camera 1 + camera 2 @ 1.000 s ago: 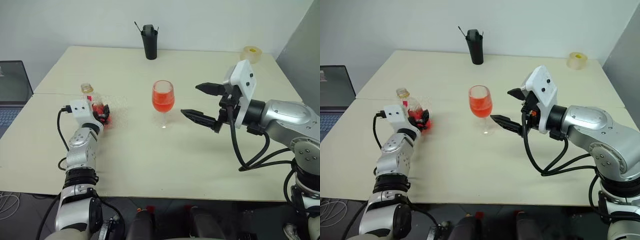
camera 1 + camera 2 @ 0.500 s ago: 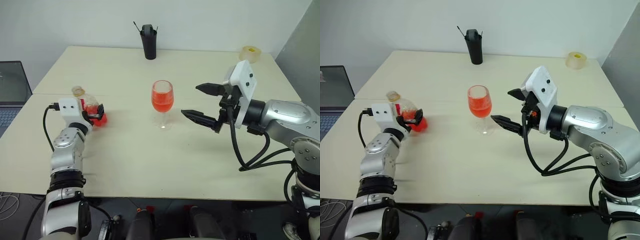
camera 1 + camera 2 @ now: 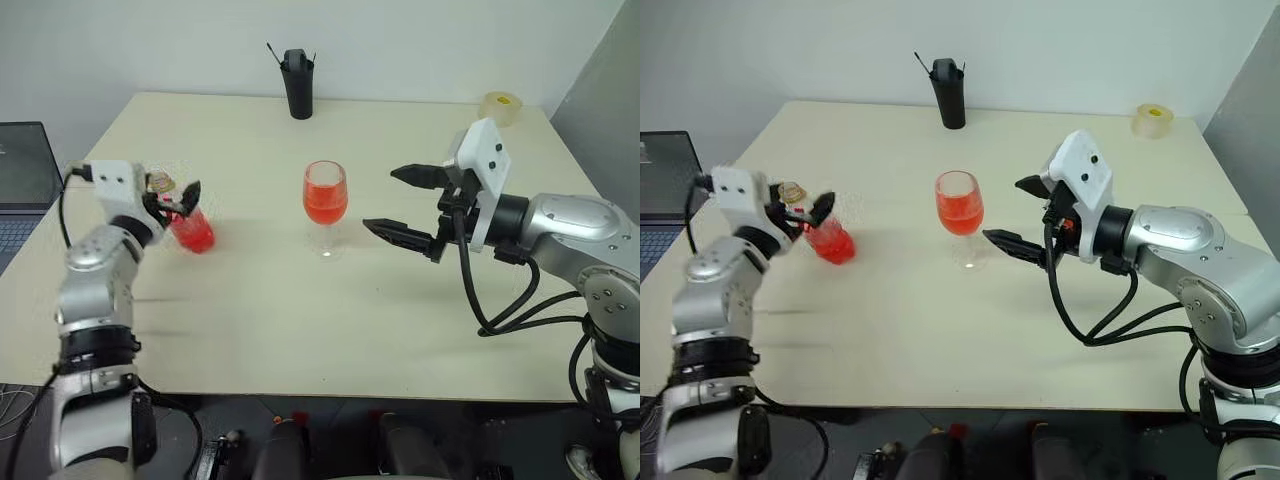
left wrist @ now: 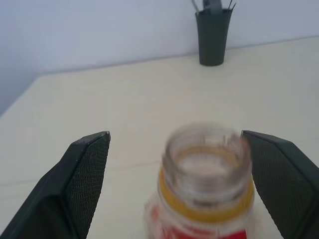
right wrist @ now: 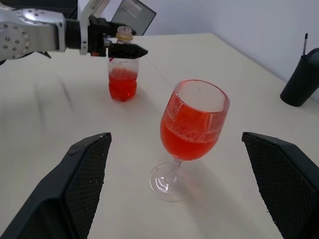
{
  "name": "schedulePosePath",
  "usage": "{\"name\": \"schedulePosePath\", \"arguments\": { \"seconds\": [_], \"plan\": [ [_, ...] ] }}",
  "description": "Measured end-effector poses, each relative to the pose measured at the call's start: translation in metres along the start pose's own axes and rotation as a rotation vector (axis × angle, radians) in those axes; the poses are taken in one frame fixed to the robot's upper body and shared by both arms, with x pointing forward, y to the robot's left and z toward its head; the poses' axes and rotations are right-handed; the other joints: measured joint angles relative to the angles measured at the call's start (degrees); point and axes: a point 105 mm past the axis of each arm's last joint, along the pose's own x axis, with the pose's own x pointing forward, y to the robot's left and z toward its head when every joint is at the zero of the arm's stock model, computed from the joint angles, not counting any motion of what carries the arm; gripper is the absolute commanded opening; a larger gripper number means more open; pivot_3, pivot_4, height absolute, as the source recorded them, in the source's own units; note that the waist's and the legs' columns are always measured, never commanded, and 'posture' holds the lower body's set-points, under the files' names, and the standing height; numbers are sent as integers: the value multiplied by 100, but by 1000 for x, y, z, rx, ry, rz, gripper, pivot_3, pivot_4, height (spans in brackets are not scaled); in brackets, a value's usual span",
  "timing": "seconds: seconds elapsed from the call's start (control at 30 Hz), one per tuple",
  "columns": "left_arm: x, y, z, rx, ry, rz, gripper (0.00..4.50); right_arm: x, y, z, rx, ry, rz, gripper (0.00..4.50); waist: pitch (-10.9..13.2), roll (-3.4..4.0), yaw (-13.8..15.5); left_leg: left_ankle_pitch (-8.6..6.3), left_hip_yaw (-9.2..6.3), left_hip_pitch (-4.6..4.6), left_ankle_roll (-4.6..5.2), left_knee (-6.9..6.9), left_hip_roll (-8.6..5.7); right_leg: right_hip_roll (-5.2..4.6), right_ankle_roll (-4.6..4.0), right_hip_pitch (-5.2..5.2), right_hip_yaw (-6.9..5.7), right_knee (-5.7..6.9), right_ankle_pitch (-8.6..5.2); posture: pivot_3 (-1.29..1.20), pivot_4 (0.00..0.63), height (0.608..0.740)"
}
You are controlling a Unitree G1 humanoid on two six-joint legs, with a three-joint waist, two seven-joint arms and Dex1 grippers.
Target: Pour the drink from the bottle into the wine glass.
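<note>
The bottle [image 3: 192,228] stands upright on the table's left side, uncapped, a yellow ring at its neck and some red drink [image 5: 122,85] in its bottom. My left gripper [image 3: 172,200] is open at neck height; its fingers [image 4: 84,184] flank the bottle's mouth [image 4: 207,154] with a gap on the left side only. At mid-table stands the wine glass [image 3: 326,195], more than half full of red drink. Just right of it, my right gripper [image 3: 380,200] hovers open and holds nothing.
A black pen holder [image 3: 298,85] stands at the table's far edge, and a roll of tape [image 3: 503,105] lies at the far right corner. A laptop [image 3: 20,180] sits beyond the left edge. Bare tabletop [image 3: 300,320] lies in front of the glass.
My left gripper has opened off the bottle's body and risen to its neck. The bottle now stands free and upright. The right arm has stayed still.
</note>
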Motion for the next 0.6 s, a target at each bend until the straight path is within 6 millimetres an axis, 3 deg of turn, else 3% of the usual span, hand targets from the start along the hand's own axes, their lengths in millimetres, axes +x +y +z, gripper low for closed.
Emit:
{"name": "schedulePosePath", "arguments": {
  "seconds": [0.13, 0.33, 0.47, 0.6],
  "plan": [
    [-5, 2, 17, 9, -11, -82, 4493, 0, -1, -1, -3, 5, 4, 4500, 0, 0, 1, 0, -1, 1, 0, -1, 0, 1, 0, 0, -1, -1, 0, 0, 150, 740],
    [-19, -25, 43, -20, -35, -370, 4493, -2, -2, -2, -6, 13, 21, 4500, 2, 3, -2, 0, 0, 0, 0, -1, 1, 17, 0, 0, 0, -1, -1, 0, 150, 740],
    [-48, -40, 76, 26, -25, -644, 4493, -26, -16, -5, -13, 61, 5, 4500, 6, 5, -2, -1, 2, 3, 1, -5, 2, 25, 0, 1, 1, -5, -2, 0, 150, 740],
    [-76, -38, 81, 72, 98, -802, 4493, -54, -25, -13, -1, 131, 17, 4500, 14, 16, -3, -1, 11, 10, 2, -9, 3, 32, 0, 1, -3, -4, -3, 0, 150, 740]
  ]
}}
